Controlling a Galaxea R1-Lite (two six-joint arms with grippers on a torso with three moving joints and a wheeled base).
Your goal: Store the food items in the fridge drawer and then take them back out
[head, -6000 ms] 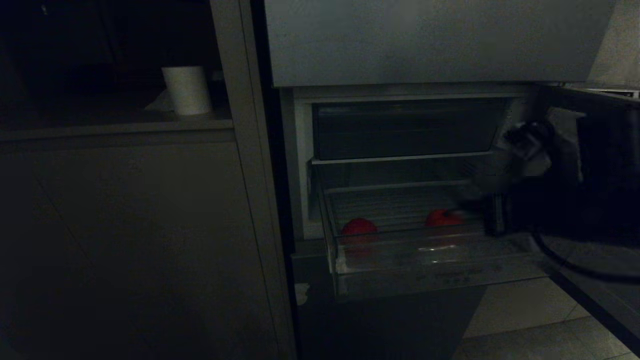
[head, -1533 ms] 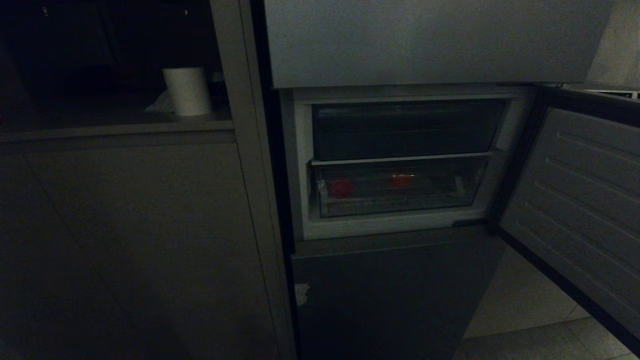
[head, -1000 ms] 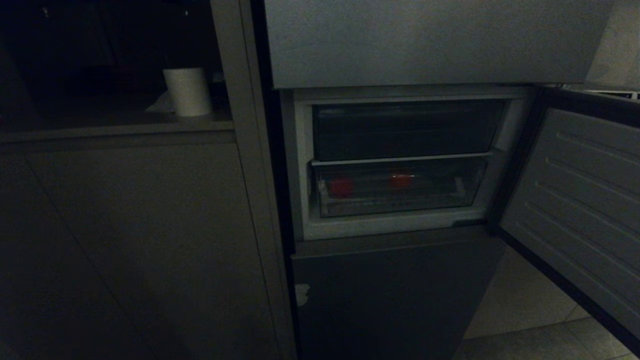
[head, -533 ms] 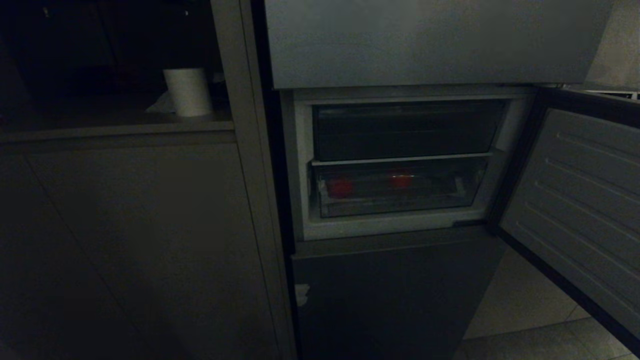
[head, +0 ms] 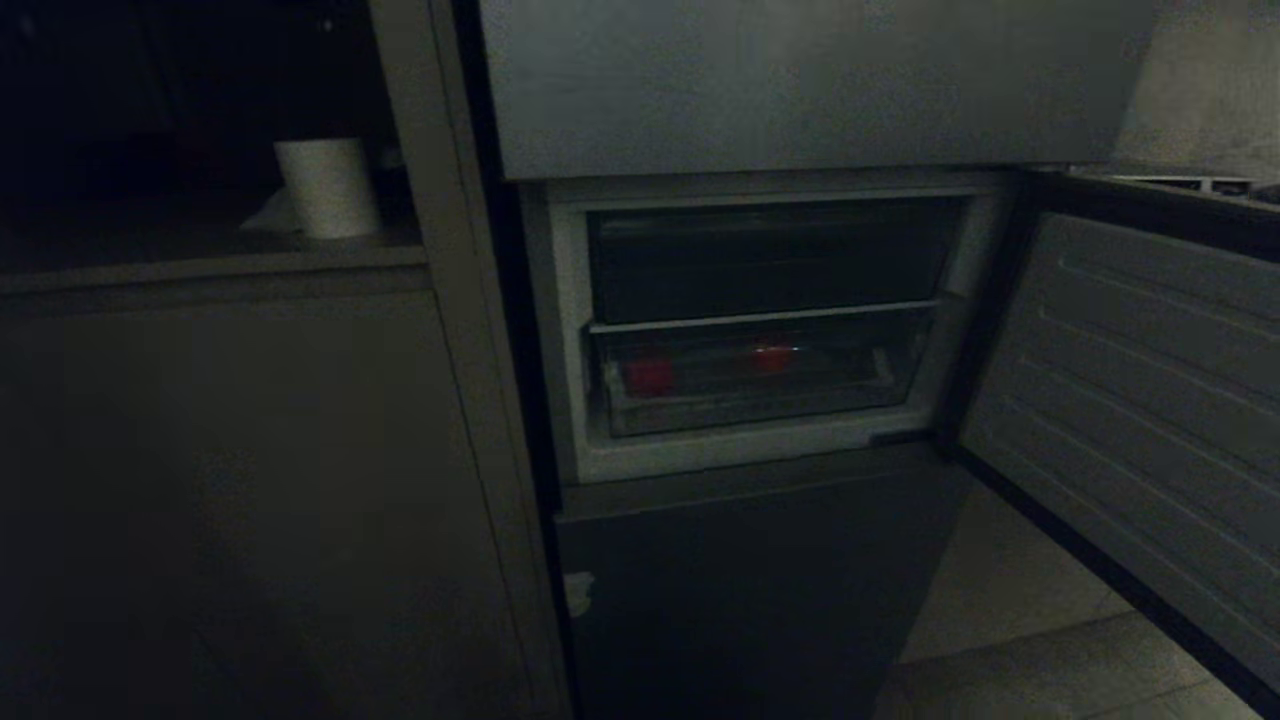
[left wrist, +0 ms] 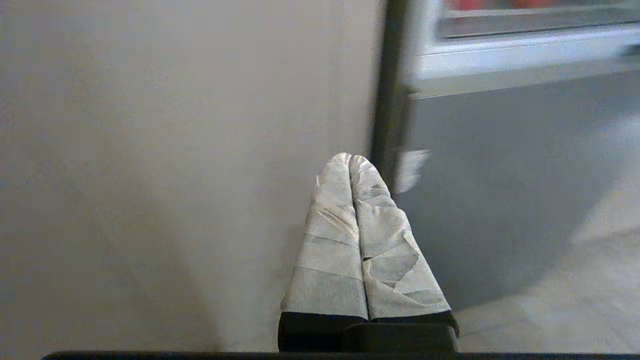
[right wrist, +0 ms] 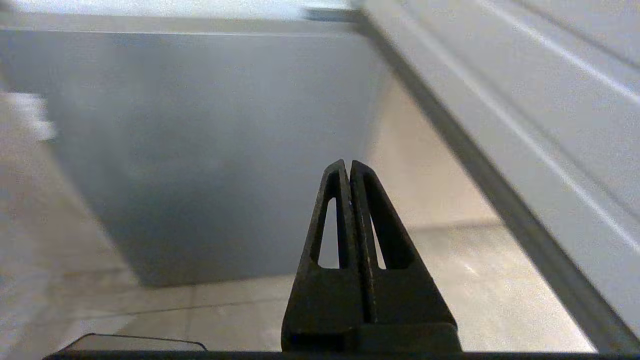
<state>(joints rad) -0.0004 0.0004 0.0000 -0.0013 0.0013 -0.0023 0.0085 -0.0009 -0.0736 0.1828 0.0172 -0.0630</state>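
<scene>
Right end effector (right wrist: 349, 167) empty, fingers pressed together, low in front of the fridge's lower door. Left end effector (left wrist: 350, 160) also together, parked by the cabinet side. Fridge drawer (head: 760, 405) pushed in; two red food items inside, one at 9 o'clock (head: 650, 375), other near centre (head: 770, 358). Storing looks done. Left: reopen drawer, take both out.

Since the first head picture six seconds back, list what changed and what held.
The fridge drawer, then pulled out, is pushed fully in with both food items inside. The right arm, then reaching over the drawer, has left the head view; the right claw is shut and empty, low by the fridge door. The head camera shifted slightly. The door stays open; the left claw is shut.
</scene>
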